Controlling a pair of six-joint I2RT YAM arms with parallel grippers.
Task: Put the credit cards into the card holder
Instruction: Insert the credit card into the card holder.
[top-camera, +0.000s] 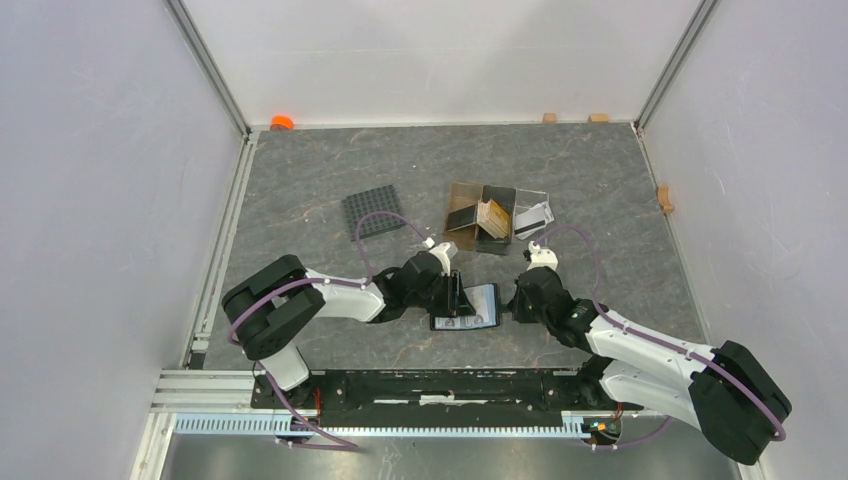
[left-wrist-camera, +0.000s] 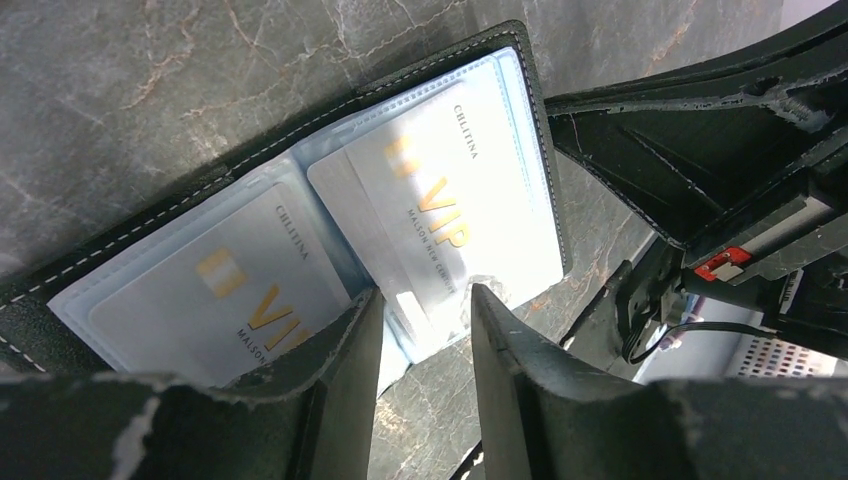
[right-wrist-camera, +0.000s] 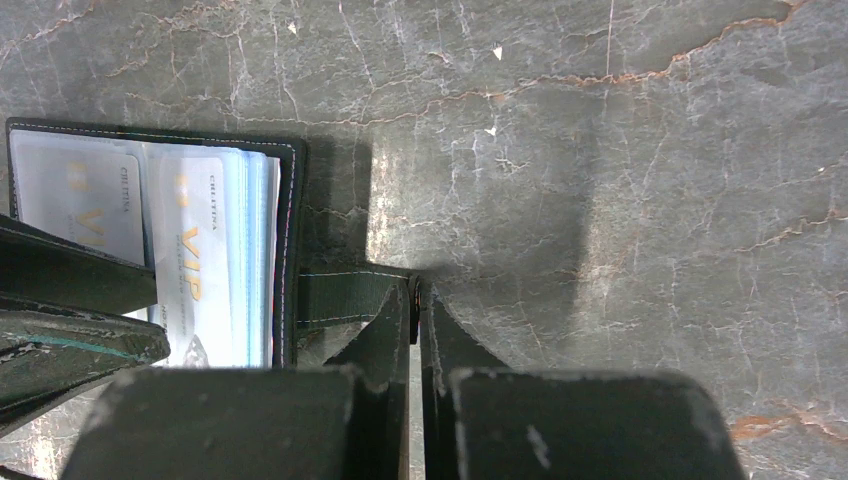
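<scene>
Our card holder (right-wrist-camera: 288, 240) lies open, pale VIP credit cards (left-wrist-camera: 440, 200) in its sleeves; right hand (right-wrist-camera: 417, 292) pinches the strap tab (right-wrist-camera: 345, 297), left hand (left-wrist-camera: 425, 292) hovers half-open.

I count one black folding wallet (top-camera: 466, 307), two whitish plastic cards with gold VIP print (left-wrist-camera: 455, 200) (left-wrist-camera: 240, 295) inside, one black gridded square mat (top-camera: 374, 210), one brown translucent box (top-camera: 480, 215), one clear plastic tray (top-camera: 535, 213).
</scene>
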